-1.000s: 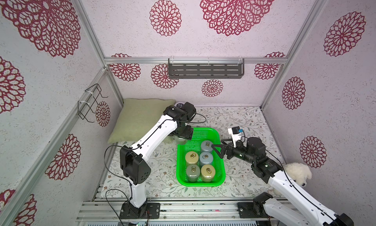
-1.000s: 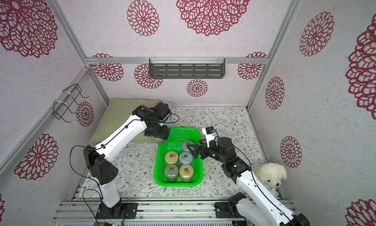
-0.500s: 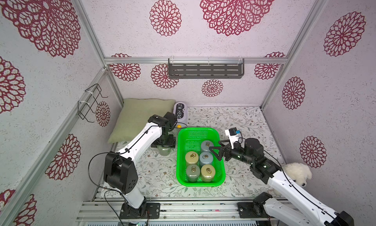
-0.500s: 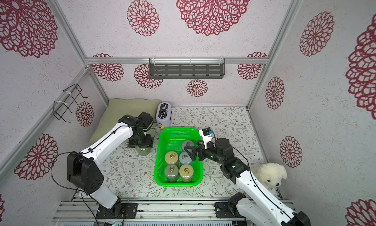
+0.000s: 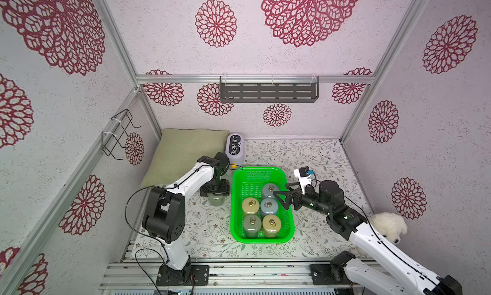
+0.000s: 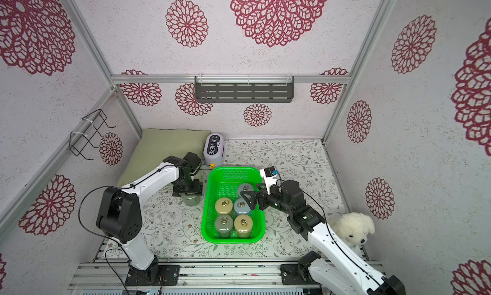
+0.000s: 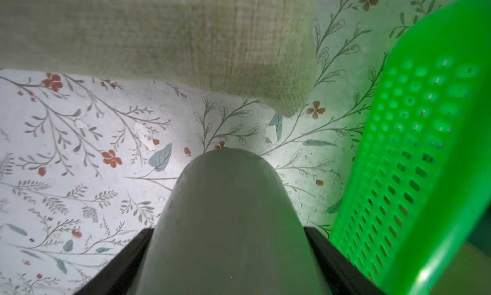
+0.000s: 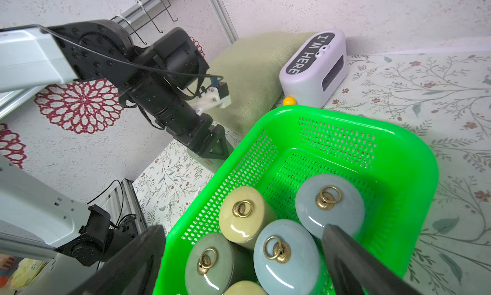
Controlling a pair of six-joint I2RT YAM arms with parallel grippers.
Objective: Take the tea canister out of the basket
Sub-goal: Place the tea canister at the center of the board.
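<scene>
The bright green basket (image 5: 259,170) (image 6: 233,169) (image 8: 414,158) stands mid-table with several ring-lidded tea canisters upright in it, among them a blue-grey one (image 5: 269,206) (image 8: 285,256) and a yellow one (image 5: 250,205). Just left of the basket, my left gripper (image 5: 215,192) (image 7: 228,253) points down, shut on a grey-green tea canister (image 5: 217,200) (image 6: 191,199) (image 7: 225,214) low at the floral mat. My right gripper (image 5: 279,198) (image 6: 247,200) (image 8: 243,232) hangs open over the basket's right side, above the blue-grey canisters, with nothing held.
A green pillow (image 5: 186,153) lies at the back left, close behind the left gripper. A white "I'M HERE" box (image 5: 234,149) and a small yellow ball (image 5: 233,166) sit behind the basket. A plush dog (image 5: 388,224) rests by the right wall.
My left gripper carried the grey-green canister from the basket's back left corner out over the rim and down beside the basket. The right gripper edged a little over the basket, still open.
</scene>
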